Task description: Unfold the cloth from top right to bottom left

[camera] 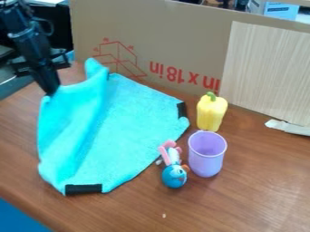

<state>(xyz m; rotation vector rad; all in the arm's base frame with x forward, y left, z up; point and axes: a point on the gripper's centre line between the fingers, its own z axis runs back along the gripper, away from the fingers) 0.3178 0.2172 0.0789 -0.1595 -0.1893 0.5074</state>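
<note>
- While hanging down at ten o'clock on the black arm (27,41), meets the turquoise cloth (133,118) with the tip of the gripper (50,93).
- Grips the cloth there with fingers (45,80) closed on its edge, at ten o'clock on the cloth's own dial.
- Lies partly spread on the brown wooden table (260,181), as for the cloth, from near the middle of the view out to nine o'clock and down to seven.
- Rises toward the gripper along the cloth's nine-to-ten o'clock side, with a soft ridge running from the peak near its twelve down toward its seven.
- Wears one black patch (84,189) on the cloth's rim between its six and seven, and another black patch (181,110) between its two and three.
- Find the yellow toy pepper (210,113) upright at three o'clock, green stem (211,96) on top, just beyond the cup.
- Find that lilac cup (205,158) upright between four and five o'clock, mouth upward.
- See a small toy (174,176) between five and six o'clock, blue-bodied with pink ears, just beside the cup and close to the cloth's edge; cannot tell about contact with the cloth.
- See cardboard (181,41) with red print behind the table, around twelve to one o'clock, and a pale wood-grain panel (266,68) at two.
- Note a whitish scrap (289,127) at three o'clock, farther out than the pepper.
</note>
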